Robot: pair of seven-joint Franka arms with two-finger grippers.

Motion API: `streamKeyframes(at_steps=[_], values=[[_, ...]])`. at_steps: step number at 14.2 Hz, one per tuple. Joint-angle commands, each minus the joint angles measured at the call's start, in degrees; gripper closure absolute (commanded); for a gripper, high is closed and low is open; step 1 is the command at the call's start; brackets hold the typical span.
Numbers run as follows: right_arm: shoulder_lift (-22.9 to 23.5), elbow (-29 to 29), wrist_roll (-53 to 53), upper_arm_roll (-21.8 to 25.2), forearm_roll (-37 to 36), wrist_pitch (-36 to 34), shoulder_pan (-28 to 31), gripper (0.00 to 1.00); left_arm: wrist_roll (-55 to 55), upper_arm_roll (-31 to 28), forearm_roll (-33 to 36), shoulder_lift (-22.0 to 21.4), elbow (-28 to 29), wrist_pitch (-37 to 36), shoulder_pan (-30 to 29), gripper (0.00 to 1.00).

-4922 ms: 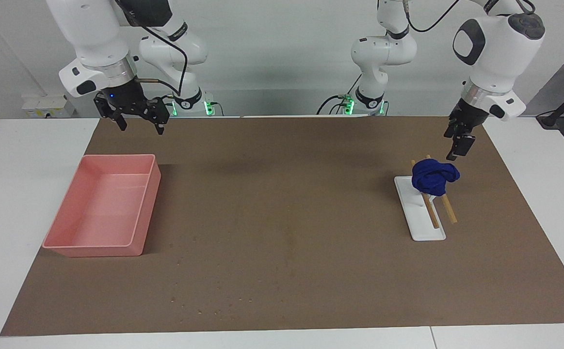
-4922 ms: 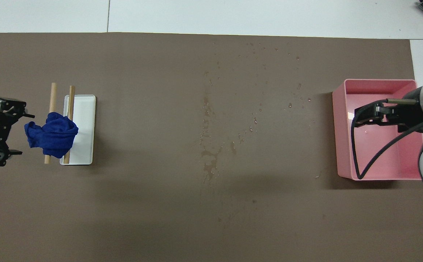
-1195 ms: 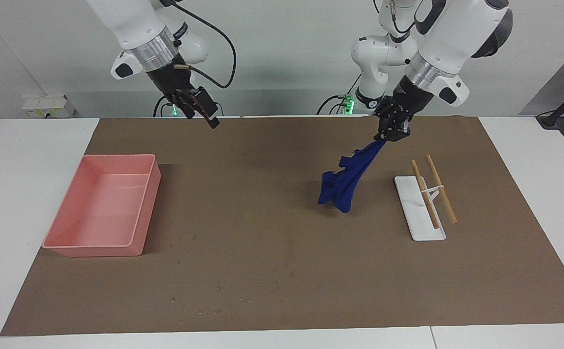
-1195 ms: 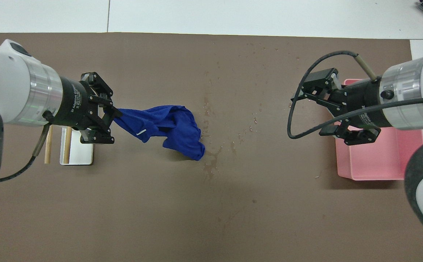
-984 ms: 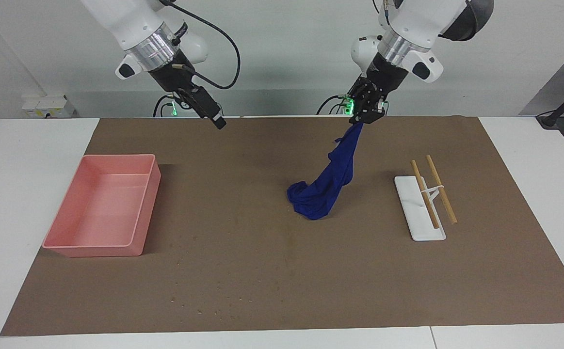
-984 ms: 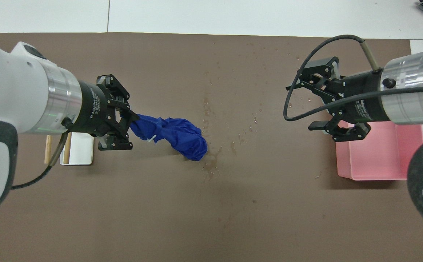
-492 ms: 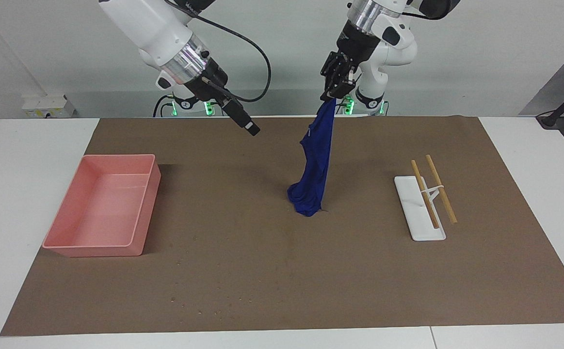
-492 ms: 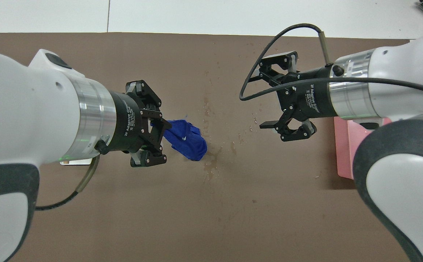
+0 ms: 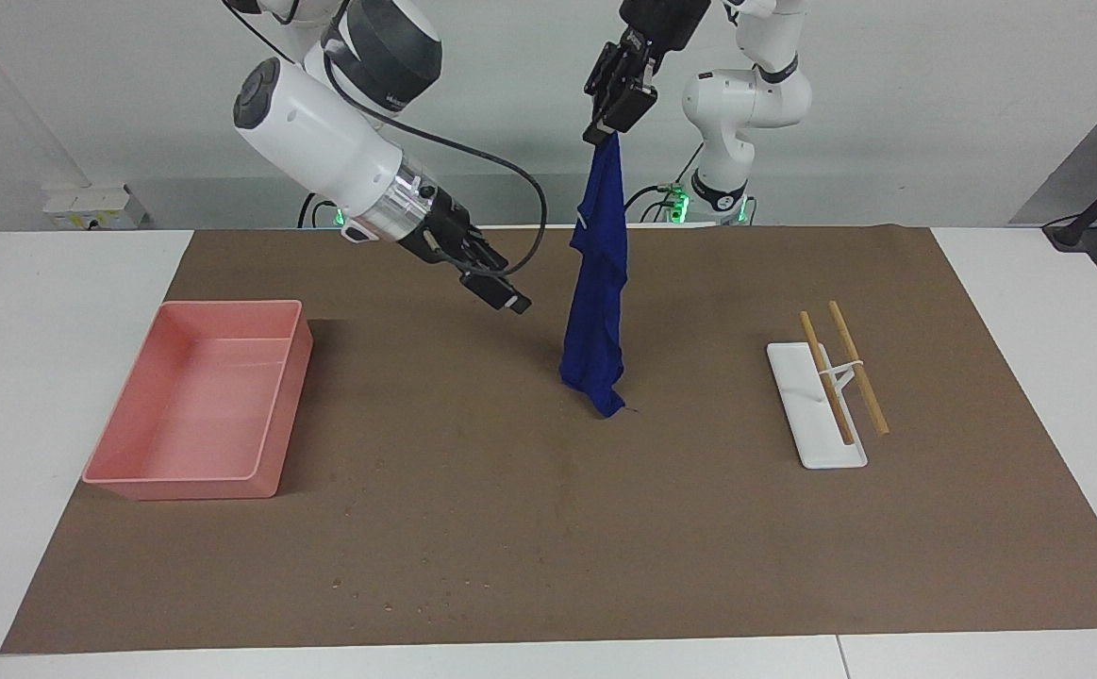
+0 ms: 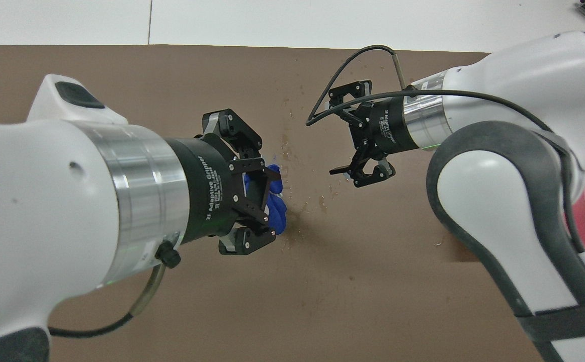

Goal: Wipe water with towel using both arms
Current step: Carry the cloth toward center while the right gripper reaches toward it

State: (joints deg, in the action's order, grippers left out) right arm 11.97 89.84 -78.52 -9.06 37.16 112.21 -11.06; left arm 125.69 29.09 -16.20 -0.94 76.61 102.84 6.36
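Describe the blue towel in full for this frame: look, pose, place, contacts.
The towel is a soft, plain royal-blue cloth, hanging as a long bunched strip over the middle of the brown mat. Its top corner is pinched in the shut left gripper, held high. Its lower tip reaches down to the mat, though actual contact is unclear. The open right gripper is beside it, not touching.

towel (image 9: pixel 597 292) hanging over mat (image 9: pixel 548 528) centre (tip touching), tray (image 9: pixel 270 420) at right arm's end
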Motion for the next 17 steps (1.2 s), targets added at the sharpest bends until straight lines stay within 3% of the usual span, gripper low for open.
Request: streamKeyframes(at_steps=[1, 4, 11, 15, 16, 17], values=[[2.36, 0.06, -4.52, -0.08, 1.6, 2.84, -2.73, 0.02, 2.1, 0.36, -1.73, -0.64, -2.15, 2.18, 0.05, 1.0], [1.75, 0.86, -8.21, -0.08, 1.6, -1.81, -3.53, 0.02, 2.19, 0.36, -1.82, -0.64, -4.71, 3.24, 0.05, 1.0], [1.22, 1.48, -12.44, -0.08, 1.69, 0.46, -9.24, 0.03, 3.77, 0.97, -1.99, -0.64, -4.71, 9.47, 0.76, 1.0], [0.17, 1.13, -8.95, -0.08, 0.54, -4.52, -9.69, 0.03, 3.77, 1.32, -1.99, -0.64, -4.63, 10.18, 0.67, 1.0], [-0.53, 1.21, -6.67, 0.01, 0.63, -6.11, -9.6, 0.09, 3.77, 1.24, -1.99, -0.64, -4.62, 10.18, 0.67, 1.0], [-0.8, 1.21, -5.69, 0.01, 0.54, -6.91, -9.6, 0.29, 3.77, 1.24, -1.99, -0.64, -4.62, 10.18, 0.67, 1.0]])
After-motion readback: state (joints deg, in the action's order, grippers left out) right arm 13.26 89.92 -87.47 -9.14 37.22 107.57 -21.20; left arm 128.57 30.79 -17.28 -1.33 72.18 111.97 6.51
